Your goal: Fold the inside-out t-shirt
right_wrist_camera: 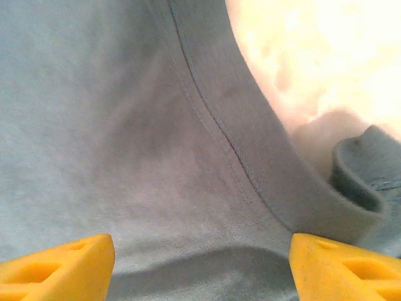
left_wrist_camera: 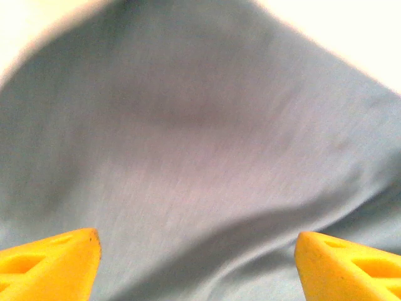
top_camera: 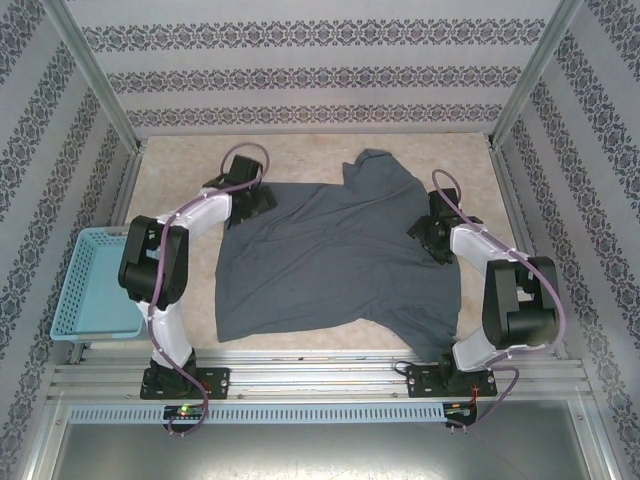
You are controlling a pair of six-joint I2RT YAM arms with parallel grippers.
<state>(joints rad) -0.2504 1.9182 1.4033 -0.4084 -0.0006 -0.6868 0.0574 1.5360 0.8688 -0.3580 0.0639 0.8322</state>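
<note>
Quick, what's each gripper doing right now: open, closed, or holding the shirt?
Left gripper: open, jaws wide apart over the t-shirt, holding nothing.
Right gripper: open, jaws wide apart over the t-shirt, holding nothing.

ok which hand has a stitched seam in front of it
The right hand: a stitched seam of the t-shirt runs past it. The left hand faces plain, seamless cloth.

From overhead the light was even and soft and the picture sharp, with faint shadows along the edges of the t-shirt [top_camera: 330, 260]. Ahead of the left gripper [left_wrist_camera: 197, 263] the cloth was smeared with blur, and the table [left_wrist_camera: 351, 31] beyond blew out white. Ahead of the right gripper [right_wrist_camera: 200, 266] a seam [right_wrist_camera: 213, 125] was fairly crisp; the table to its right glared.
</note>
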